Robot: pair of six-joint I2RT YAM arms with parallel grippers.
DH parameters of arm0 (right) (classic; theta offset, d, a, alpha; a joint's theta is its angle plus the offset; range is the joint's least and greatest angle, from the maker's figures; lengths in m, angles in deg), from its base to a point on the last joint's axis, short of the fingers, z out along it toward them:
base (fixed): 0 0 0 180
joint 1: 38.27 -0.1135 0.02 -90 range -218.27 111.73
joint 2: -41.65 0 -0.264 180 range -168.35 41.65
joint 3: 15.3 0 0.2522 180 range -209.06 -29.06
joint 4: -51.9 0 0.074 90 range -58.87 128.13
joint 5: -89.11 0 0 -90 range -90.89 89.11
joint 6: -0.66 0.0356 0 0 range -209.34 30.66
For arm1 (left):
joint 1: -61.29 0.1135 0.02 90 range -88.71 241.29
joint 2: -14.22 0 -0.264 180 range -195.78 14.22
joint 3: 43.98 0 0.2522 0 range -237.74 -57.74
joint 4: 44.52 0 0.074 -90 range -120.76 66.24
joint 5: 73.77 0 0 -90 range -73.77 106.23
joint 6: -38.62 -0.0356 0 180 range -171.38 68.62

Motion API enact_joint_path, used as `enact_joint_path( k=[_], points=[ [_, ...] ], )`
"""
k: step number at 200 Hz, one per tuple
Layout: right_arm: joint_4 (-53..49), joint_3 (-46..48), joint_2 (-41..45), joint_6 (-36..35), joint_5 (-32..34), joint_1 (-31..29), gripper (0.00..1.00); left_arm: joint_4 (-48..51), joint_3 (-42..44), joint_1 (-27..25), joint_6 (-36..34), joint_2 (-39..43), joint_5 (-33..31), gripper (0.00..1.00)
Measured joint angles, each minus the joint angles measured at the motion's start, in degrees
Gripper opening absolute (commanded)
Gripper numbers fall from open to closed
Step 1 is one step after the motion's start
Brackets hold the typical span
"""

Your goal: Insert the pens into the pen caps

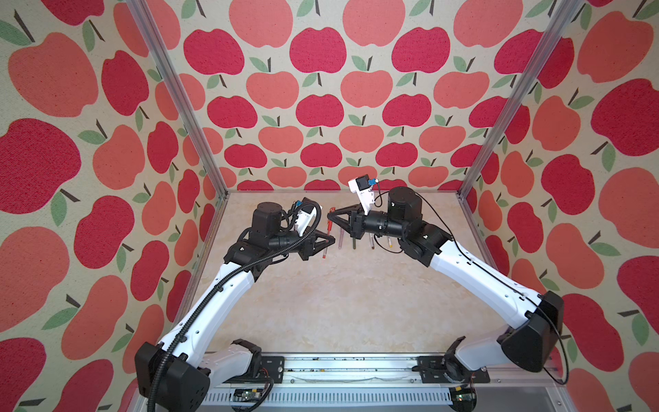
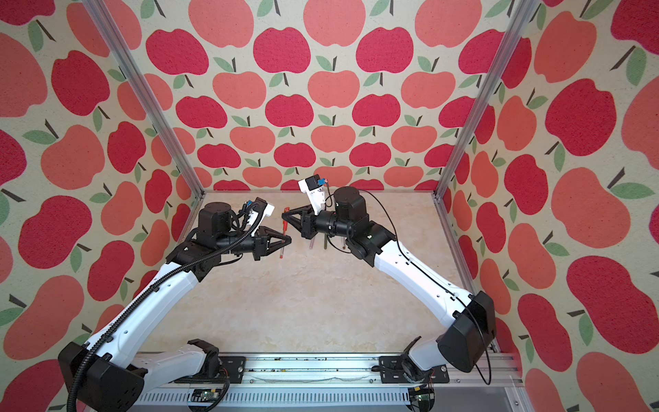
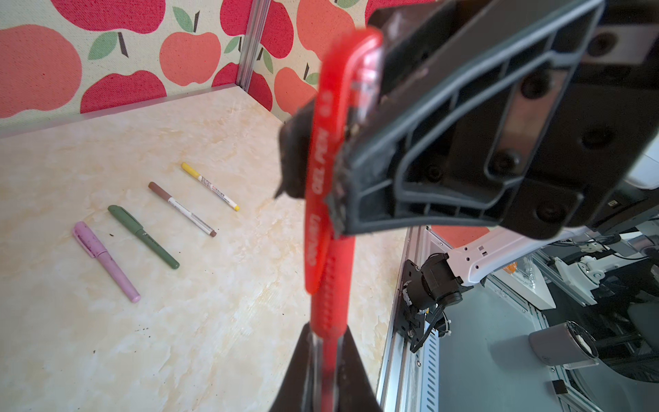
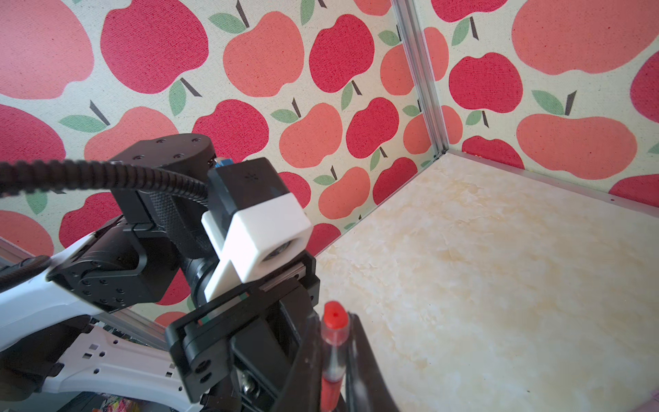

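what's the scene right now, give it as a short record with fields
left gripper: shut on red pen, above the table
right gripper: shut on red cap
cap and pen: in line, clip overlapping the pen's grip; how far on cannot be told
lying on table: pink pen, green pen, brown pen, yellow pen, in a row, all capped

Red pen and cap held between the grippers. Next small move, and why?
Probably a short push of the right gripper along the pen's axis toward the left gripper. Both are shut: left on the red pen, right on the red cap, whose clip already overlaps the pen's grip. The cap's mouth is hidden behind a finger, so full seating can't be confirmed.
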Motion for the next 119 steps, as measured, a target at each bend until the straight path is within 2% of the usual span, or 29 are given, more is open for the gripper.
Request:
enact_joint_path(
  k=[119],
  points=[
    [9.7,5.6,1.3,4.1,2.4,0.0,0.07,-0.3,-2.3,0.3,1.3,-2.0,1.6,0.0]
  ],
)
